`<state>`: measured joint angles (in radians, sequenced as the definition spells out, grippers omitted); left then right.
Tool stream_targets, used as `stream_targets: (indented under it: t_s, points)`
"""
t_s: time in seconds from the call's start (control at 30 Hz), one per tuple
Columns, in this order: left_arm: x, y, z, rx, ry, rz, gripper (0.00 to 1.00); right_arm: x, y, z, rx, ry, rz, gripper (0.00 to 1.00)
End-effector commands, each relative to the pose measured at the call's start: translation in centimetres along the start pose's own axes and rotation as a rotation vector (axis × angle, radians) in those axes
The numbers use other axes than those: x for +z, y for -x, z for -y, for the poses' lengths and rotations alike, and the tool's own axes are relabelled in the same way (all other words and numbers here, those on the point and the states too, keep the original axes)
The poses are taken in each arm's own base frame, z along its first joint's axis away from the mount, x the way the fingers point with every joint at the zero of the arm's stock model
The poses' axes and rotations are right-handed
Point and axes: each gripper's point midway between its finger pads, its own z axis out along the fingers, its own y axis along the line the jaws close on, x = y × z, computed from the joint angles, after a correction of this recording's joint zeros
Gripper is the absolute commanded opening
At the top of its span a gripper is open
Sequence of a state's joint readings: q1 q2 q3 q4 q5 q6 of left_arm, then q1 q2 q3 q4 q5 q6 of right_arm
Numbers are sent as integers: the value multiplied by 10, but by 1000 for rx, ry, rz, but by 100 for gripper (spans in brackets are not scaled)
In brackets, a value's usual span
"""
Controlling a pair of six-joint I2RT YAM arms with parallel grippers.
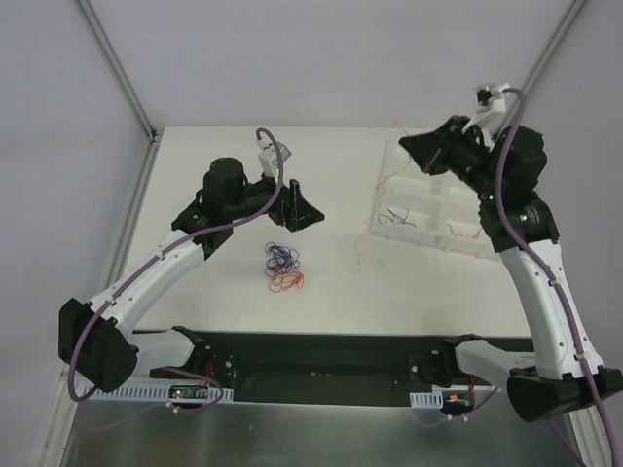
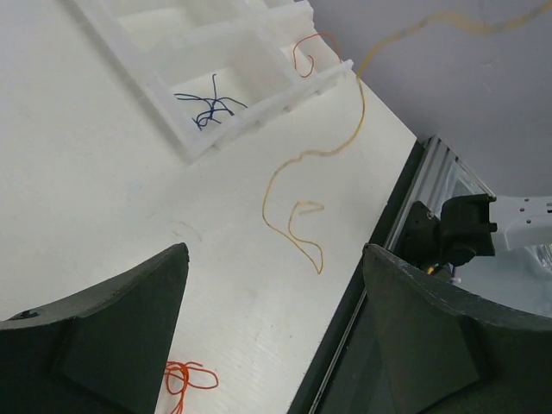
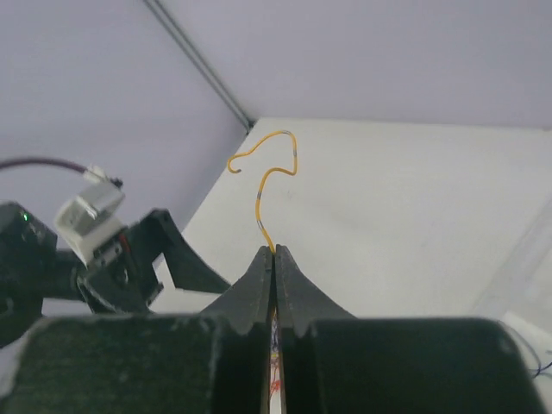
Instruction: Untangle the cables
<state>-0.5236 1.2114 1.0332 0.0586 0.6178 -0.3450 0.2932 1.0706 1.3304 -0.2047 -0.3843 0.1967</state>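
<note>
Right fingers (image 3: 254, 289) clamped on orange wire (image 3: 261, 197) near tray (image 2: 233, 129); next, likely release into it. Left fingers (image 2: 103, 336) apart above knot (image 1: 282, 268).

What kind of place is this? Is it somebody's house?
Probably a robot lab, not a house. Two robot arms are fixed to a white table, plain walls and metal rails box it in, and the right gripper pinches a thin wire near a tray.

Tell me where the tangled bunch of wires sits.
In the top view, the tangled bunch lies near the middle of the table, just nearer the arm bases than the left gripper and well left of the white tray.
</note>
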Motion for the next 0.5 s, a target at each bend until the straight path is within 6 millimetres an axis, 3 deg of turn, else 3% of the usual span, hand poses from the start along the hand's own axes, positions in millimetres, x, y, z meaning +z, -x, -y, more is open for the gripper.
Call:
stream_targets:
  t_s: [0.0,0.17,0.33,0.47]
  points:
    - [3,-9,-12,2,41,-19,81,11,47,14,45,-6,10,0]
    - [5,-9,-9,-8,22,-29,81,29,106,37,78,-12,108,1]
    - [4,-8,-8,-4,19,-26,81,57,137,79,73,-44,189,0]
    - [4,-9,-9,-5,20,-29,82,68,162,126,131,-99,248,1]
